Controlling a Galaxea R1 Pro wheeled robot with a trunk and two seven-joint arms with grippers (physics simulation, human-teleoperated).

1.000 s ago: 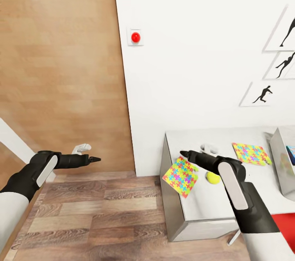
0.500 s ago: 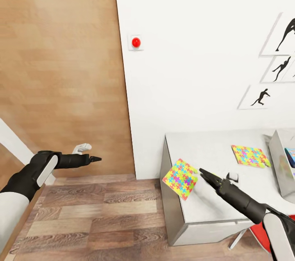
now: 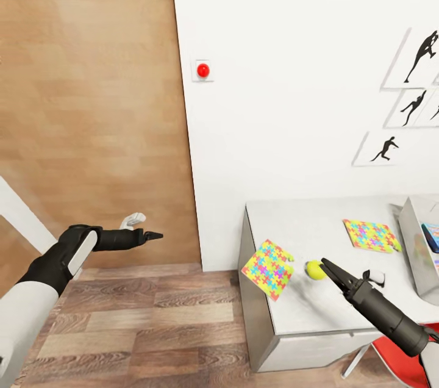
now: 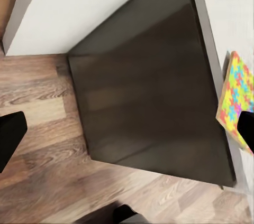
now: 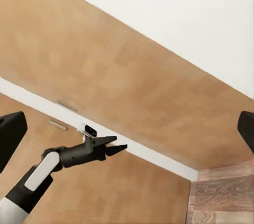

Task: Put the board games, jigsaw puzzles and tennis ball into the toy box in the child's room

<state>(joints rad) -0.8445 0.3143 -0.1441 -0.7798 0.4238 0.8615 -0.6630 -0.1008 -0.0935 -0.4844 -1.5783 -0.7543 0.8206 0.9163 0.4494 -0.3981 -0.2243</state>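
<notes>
1. Two jigsaw puzzles lie on the table [image 3: 317,315]: one [image 3: 269,268] overhanging its left edge, the other [image 3: 371,235] toward the back, right.
2. The tennis ball [image 3: 316,269] sits just ahead of the right gripper [image 3: 334,272], whose jaws look wide open and empty.
3. The left gripper [image 3: 153,235], wide apart by its wrist view, hangs beyond the table.
4. Next, I judge: grasp the ball and carry it to the toy box [image 3: 416,241] at the right edge.

A white wall [image 3: 292,71] is met at its left edge by a wood-panelled wall [image 3: 85,101]. A small plate with a red button [image 3: 203,70] is set near that edge, and framed silhouette pictures [image 3: 390,148], perhaps of athletes, are hung toward the right. Wood planks cover the floor [image 3: 140,321].
</notes>
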